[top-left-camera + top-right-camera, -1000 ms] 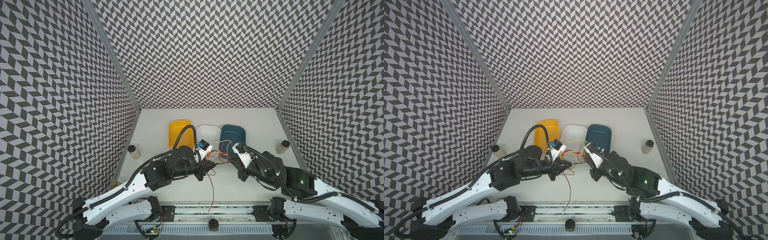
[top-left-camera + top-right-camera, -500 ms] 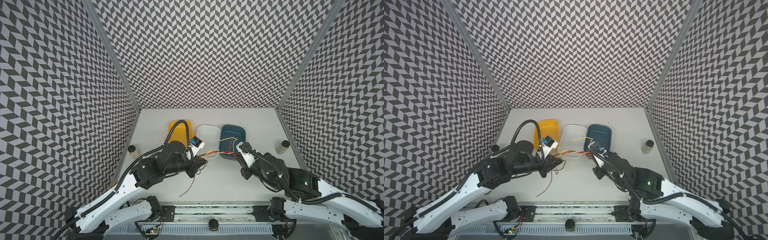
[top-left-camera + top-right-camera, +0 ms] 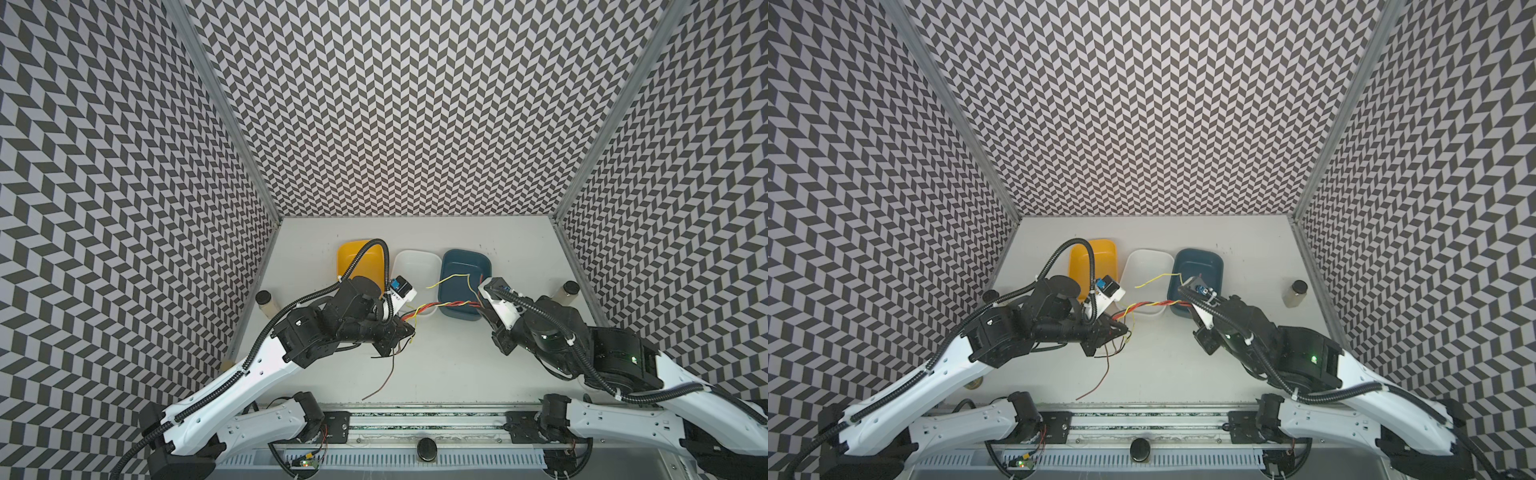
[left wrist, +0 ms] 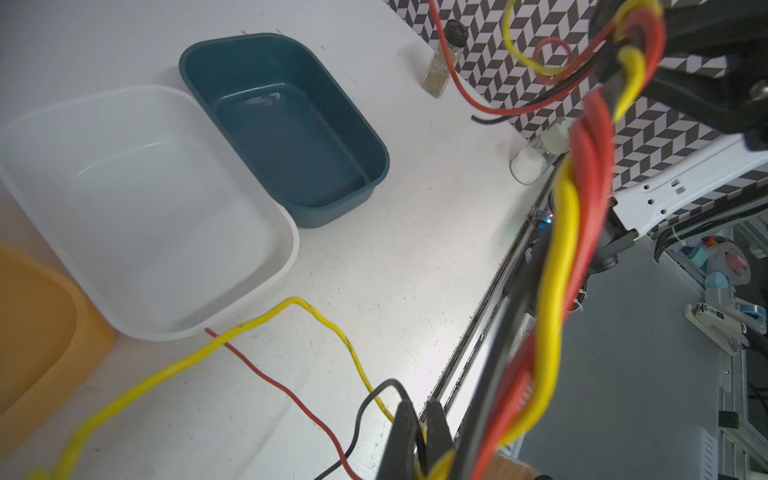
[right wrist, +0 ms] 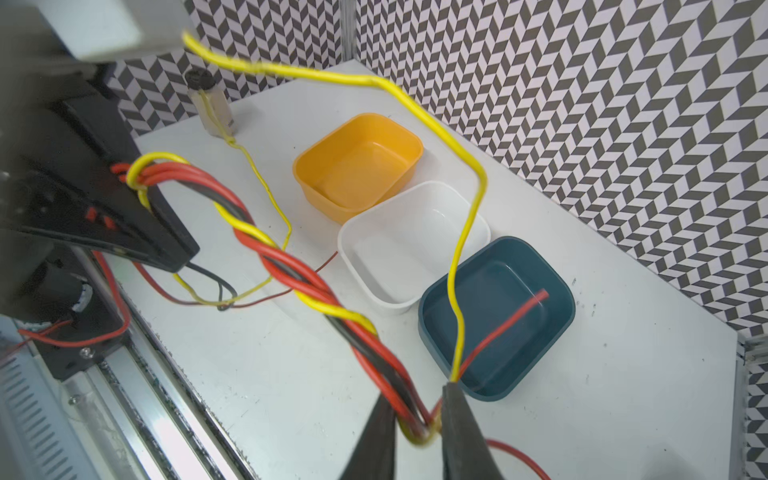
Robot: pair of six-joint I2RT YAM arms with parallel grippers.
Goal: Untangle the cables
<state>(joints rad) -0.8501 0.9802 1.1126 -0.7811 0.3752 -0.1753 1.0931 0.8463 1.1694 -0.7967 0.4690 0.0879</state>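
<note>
left gripper pinched fully closed on the cables near one end. Risk: a harder pull apart just tightens the twist, since red, black and yellow are wound round each other mid-span, or the thin wires slip out of the pinch. Loose tails hang below it down to the table and could snag on the fingers. right gripper: jaws partly apart, the twisted end sits between them and looks squeezed, not loose. Risk: the bundle drops out, tension goes and the twist sags onto the tubs. Position: the bundle is strung in the air from the left gripper's tips, past the near corner of the white tub, to the right gripper at the near rim of the blue tub. One yellow end and one red end stick out past the right jaws over the blue tub. yellow tub sits behind the left wrist with no wire in it.
</note>
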